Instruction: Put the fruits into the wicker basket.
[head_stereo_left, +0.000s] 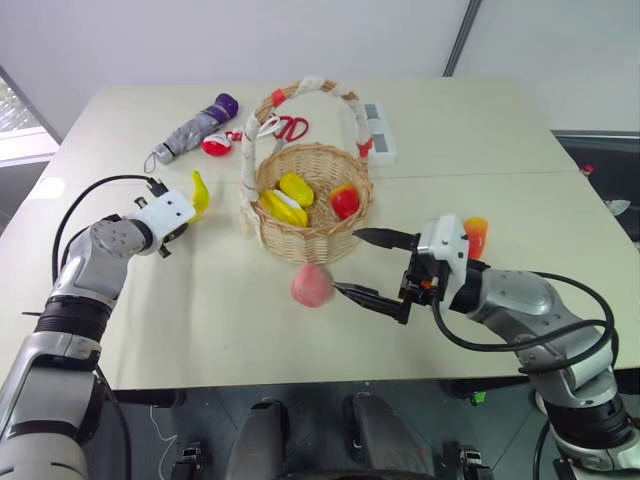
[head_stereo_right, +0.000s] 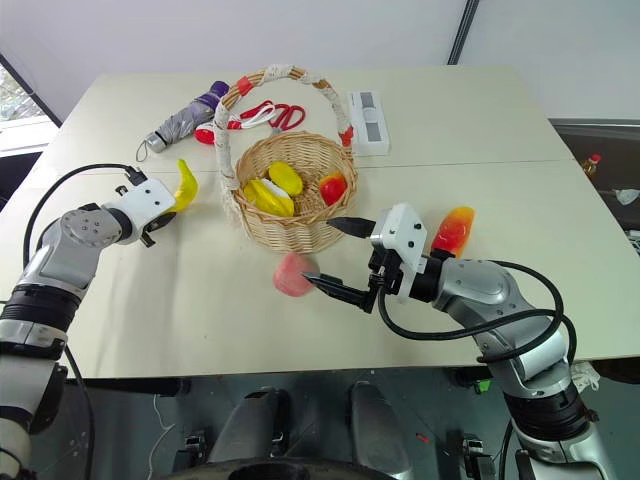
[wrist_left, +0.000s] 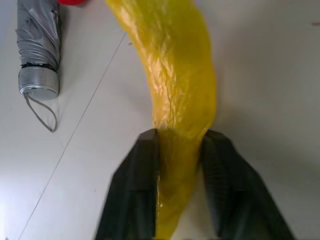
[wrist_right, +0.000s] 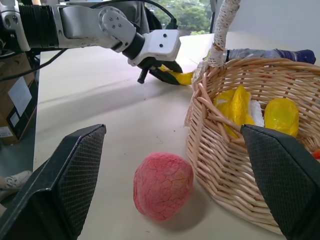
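You have the peach just before the basket, banana to its left, mango right, umbrella behind.

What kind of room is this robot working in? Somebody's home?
Probably a lab or test room, not a home: a plain pale table against bare white walls, toy-like fruit in a wicker basket, stray props like an umbrella and scissors, and cardboard boxes beside the table.

Woven wicker basket, matt table
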